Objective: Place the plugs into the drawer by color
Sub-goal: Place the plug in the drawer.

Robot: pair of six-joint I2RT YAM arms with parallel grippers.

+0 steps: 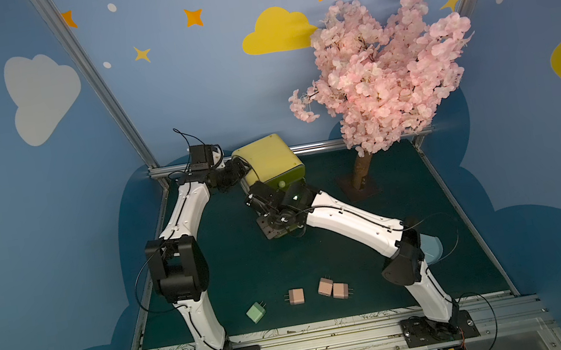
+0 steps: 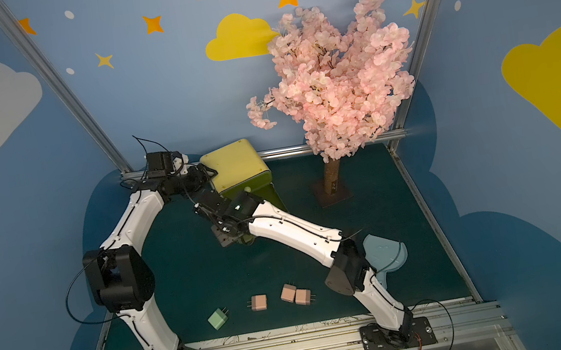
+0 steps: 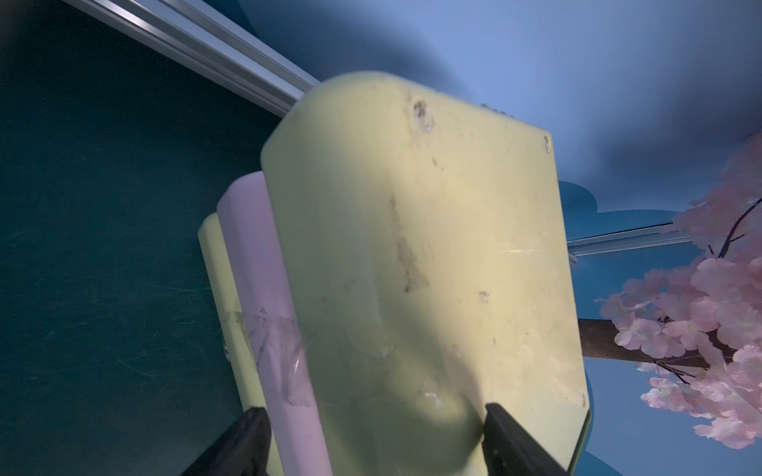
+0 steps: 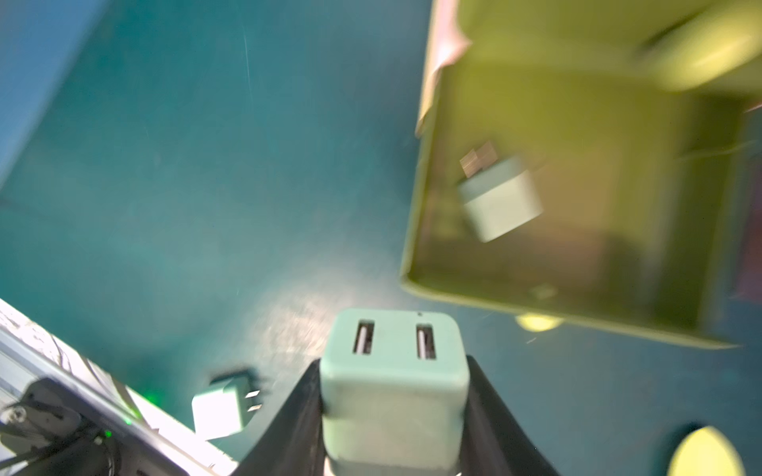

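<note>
Right gripper (image 4: 393, 362) clamps the held green plug (image 4: 393, 395) just outside the open drawer (image 4: 416, 206), where a second green plug (image 4: 501, 202) lies. Left gripper (image 3: 375, 410) pinches the drawer chest (image 3: 412, 247) at its edge. Loose green plug (image 1: 255, 312) and three pink plugs (image 1: 296, 296) lie near together on the mat (image 1: 246, 258)

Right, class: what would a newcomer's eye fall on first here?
The pink blossom tree in the back right corner stands out. Next, the yellow-green drawer chest at the back centre, clamped by the left gripper. Close by, the right gripper holds a green plug near an open drawer where another green plug lies.
</note>
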